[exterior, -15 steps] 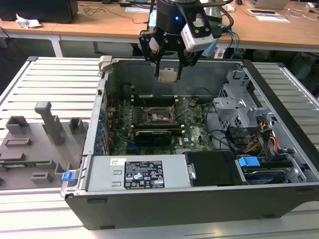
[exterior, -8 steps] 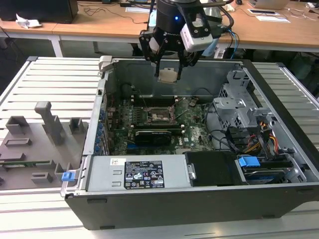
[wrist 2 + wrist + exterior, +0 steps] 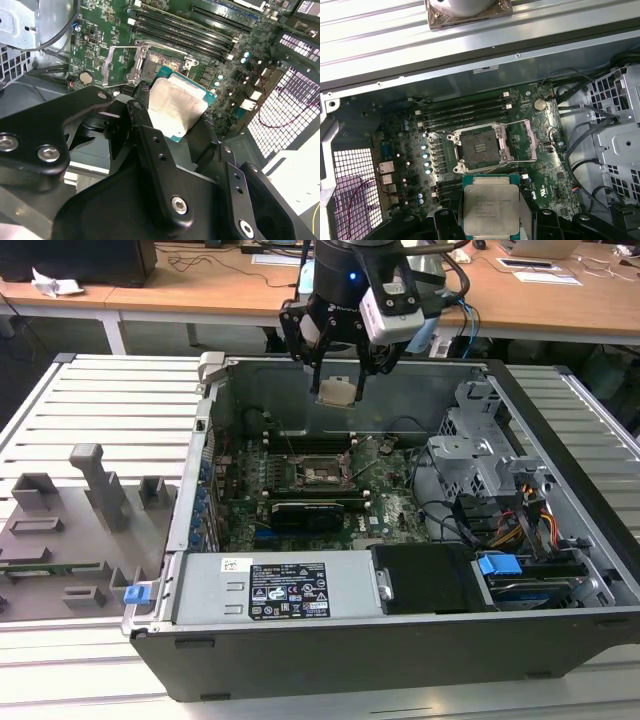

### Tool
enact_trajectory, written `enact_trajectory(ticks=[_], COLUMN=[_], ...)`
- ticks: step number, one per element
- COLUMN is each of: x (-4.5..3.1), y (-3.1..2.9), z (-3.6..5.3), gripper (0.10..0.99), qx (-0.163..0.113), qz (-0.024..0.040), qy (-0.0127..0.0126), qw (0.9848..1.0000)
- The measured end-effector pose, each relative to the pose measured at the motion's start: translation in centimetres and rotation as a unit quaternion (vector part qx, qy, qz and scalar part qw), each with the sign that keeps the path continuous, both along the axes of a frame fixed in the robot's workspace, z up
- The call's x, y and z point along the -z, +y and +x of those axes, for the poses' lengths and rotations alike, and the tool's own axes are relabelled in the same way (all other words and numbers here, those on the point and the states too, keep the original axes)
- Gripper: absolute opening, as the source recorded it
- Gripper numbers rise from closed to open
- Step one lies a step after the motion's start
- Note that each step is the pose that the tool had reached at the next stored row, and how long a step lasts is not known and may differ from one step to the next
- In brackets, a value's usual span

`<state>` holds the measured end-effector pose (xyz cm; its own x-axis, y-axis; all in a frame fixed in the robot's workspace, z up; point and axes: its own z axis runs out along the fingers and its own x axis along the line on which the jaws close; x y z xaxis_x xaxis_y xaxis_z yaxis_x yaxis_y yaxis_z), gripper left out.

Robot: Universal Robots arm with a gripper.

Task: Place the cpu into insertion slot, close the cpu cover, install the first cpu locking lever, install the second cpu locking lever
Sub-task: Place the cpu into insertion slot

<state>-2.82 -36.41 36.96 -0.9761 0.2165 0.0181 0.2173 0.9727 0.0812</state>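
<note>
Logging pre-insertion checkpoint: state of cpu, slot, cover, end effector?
cpu: held in the end effector, above the board, not seated.
insertion slot: empty, uncovered.
cpu cover: swung open beside the slot.
end effector: shut on the cpu.

the claw at the top middle of the exterior view is matt black, its jointed link fingers studded with silver screws. a white block sits on the wrist beside a small blue light, with black cables looping off it.
</note>
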Motion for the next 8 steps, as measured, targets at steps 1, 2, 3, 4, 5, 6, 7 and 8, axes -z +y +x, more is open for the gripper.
enact_trajectory(ticks=[1, 2, 3, 4, 5, 6, 7, 8], x=[0.00, 0.00, 0.01, 0.04, 0.05, 0.06, 0.07, 0.07], y=[0.00, 0.00, 0.00, 0.00, 0.00, 0.00, 0.00, 0.00], z=[0.00, 0.00, 0.00, 0.00, 0.00, 0.00, 0.00, 0.00], gripper=[0.541, 0.541, 0.541, 0.541, 0.541, 0.541, 0.541, 0.541], qx=[0.004, 0.009, 0.015, 0.026, 0.038, 0.046, 0.051, 0.057], qz=[-0.0002, -0.0004, -0.0004, -0.0006, -0.0019, -0.0026, -0.0029, -0.0032], qy=[0.0000, 0.0000, 0.0000, 0.0000, 0.0000, 0.0000, 0.0000, 0.0000], qw=[1.0000, 1.0000, 0.9999, 0.9996, 0.9993, 0.9989, 0.9987, 0.9983])
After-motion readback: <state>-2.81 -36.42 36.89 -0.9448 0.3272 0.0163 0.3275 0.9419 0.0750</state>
